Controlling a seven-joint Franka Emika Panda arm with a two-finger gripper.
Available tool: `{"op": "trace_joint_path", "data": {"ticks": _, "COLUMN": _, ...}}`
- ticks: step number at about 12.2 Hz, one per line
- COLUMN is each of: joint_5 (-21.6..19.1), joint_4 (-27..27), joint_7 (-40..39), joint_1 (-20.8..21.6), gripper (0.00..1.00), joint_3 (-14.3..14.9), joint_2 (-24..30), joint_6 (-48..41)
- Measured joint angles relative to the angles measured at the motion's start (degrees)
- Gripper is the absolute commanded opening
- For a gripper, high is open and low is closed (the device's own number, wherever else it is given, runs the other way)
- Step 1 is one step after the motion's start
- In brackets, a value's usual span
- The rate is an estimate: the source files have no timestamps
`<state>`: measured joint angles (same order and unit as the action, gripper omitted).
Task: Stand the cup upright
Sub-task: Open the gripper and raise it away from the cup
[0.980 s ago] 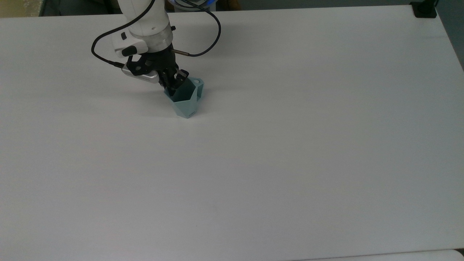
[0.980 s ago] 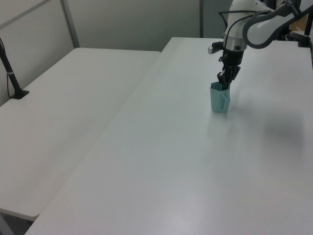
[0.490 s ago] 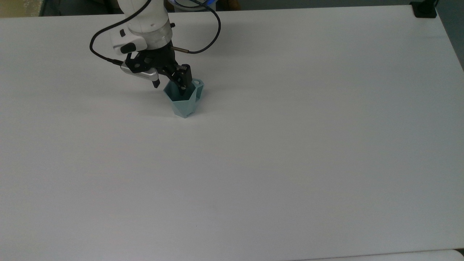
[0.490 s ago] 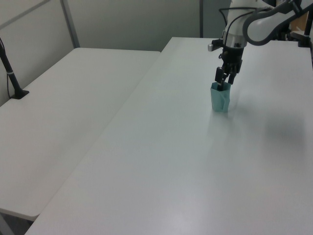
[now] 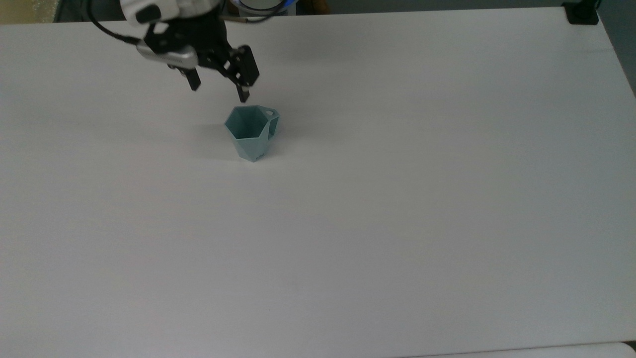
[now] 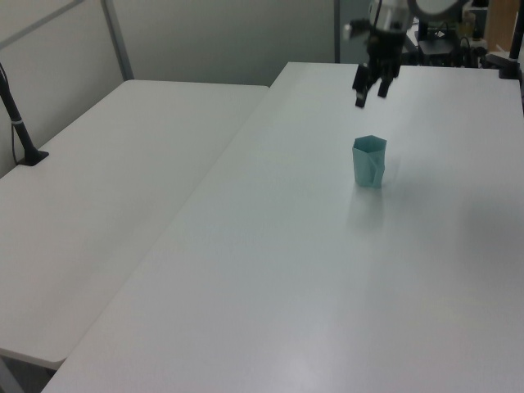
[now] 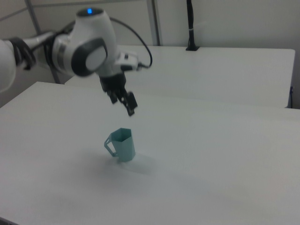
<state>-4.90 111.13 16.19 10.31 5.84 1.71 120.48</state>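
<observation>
While fingers [image 5: 218,89] hang spread, cup [image 5: 252,133] upright below, apart

The cup [image 5: 252,132] [image 6: 369,161] [image 7: 122,144] is seen as a small pale teal-blue faceted vessel with a hexagonal rim, narrowing toward its base. It is set upright on the white table [image 5: 377,214] with its open mouth facing up and its inside empty, and a looped handle is carried on its side, toward the right view's left. It is placed nearer the table's far edge and left edge in the top view, well apart from every corner.
</observation>
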Motion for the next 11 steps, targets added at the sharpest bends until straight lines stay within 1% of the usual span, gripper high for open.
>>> {"op": "trace_joint_path", "data": {"ticks": 1, "joint_5": 0.17, "joint_4": -4.44, "joint_7": -1.20, "joint_1": -0.54, "gripper": 1.00, "joint_3": 0.13, "joint_2": 0.42, "joint_6": -5.34}}
{"op": "trace_joint_path", "data": {"ticks": 2, "joint_5": 0.77, "joint_4": -8.08, "joint_7": -4.35, "joint_1": -1.29, "gripper": 1.00, "joint_3": 0.27, "joint_2": 0.85, "joint_6": -10.30}}
{"op": "trace_joint_path", "data": {"ticks": 3, "joint_5": 2.11, "joint_4": -10.45, "joint_7": -8.76, "joint_1": -2.31, "gripper": 1.00, "joint_3": 0.47, "joint_2": 1.46, "joint_6": -14.78}}
{"op": "trace_joint_path", "data": {"ticks": 4, "joint_5": 3.55, "joint_4": -11.68, "joint_7": -13.54, "joint_1": -3.52, "gripper": 1.00, "joint_3": 0.68, "joint_2": 2.22, "joint_6": -18.47}}
{"op": "trace_joint_path", "data": {"ticks": 6, "joint_5": 4.80, "joint_4": -12.69, "joint_7": -19.74, "joint_1": -5.07, "gripper": 1.00, "joint_3": 0.85, "joint_2": 3.19, "joint_6": -23.12}}
{"op": "trace_joint_path", "data": {"ticks": 11, "joint_5": 4.96, "joint_4": -12.92, "joint_7": -20.70, "joint_1": -4.95, "gripper": 1.00, "joint_3": 0.80, "joint_2": 3.43, "joint_6": -25.43}}
